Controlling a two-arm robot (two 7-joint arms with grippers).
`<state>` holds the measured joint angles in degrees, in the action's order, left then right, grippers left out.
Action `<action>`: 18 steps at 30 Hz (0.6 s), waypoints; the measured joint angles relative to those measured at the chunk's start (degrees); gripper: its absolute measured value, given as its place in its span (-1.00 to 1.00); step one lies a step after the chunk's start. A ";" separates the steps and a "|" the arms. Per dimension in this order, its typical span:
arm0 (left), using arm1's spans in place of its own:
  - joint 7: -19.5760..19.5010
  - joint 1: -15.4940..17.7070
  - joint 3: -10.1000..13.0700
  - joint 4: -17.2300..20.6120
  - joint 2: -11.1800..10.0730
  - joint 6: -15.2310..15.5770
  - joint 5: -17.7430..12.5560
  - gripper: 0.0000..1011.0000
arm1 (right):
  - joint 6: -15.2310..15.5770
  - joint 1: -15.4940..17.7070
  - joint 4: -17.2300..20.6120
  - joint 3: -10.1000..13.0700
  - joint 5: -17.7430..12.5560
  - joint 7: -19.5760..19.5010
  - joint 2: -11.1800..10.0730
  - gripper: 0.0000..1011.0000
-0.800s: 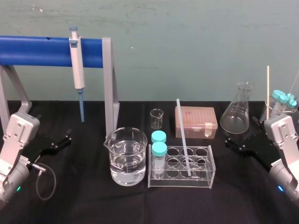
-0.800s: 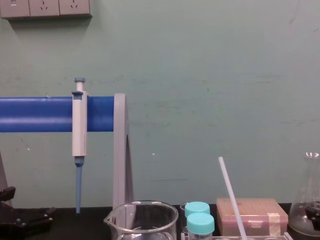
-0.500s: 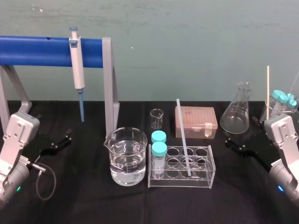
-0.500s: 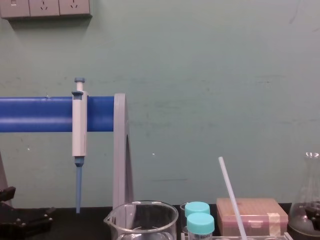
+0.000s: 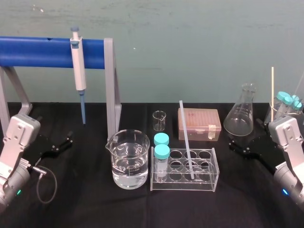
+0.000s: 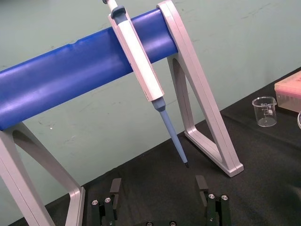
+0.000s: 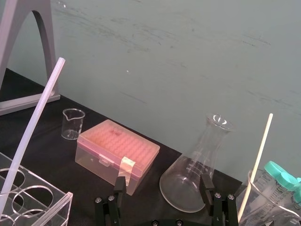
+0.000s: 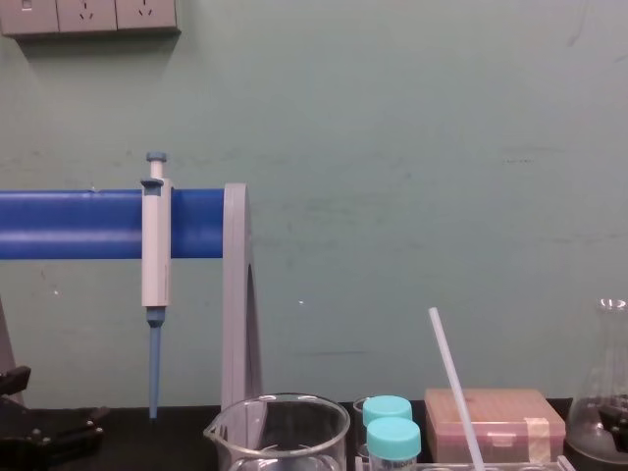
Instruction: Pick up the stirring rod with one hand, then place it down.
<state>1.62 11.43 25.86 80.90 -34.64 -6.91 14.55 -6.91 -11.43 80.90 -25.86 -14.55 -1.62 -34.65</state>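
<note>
Translucent rod leans in the rack; it looks light, stiff and slick, so pinch its bare upper half. Left gripper and right gripper sit well apart from it, jaws apart.

Both arms rest low at the sides; left gripper and right gripper have jaws spread wide.

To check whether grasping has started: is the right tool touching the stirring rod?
Apart. The head view shows the right tool beside the flask, with black table between it and the stirring rod in the rack.
</note>
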 joint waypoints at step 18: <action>0.00 0.00 0.00 0.00 0.00 0.00 0.00 0.98 | 0.00 0.00 0.00 0.00 0.00 0.00 0.00 0.98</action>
<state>1.62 11.43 25.86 80.90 -34.64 -6.91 14.55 -6.91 -11.43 80.90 -25.86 -14.55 -1.62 -34.65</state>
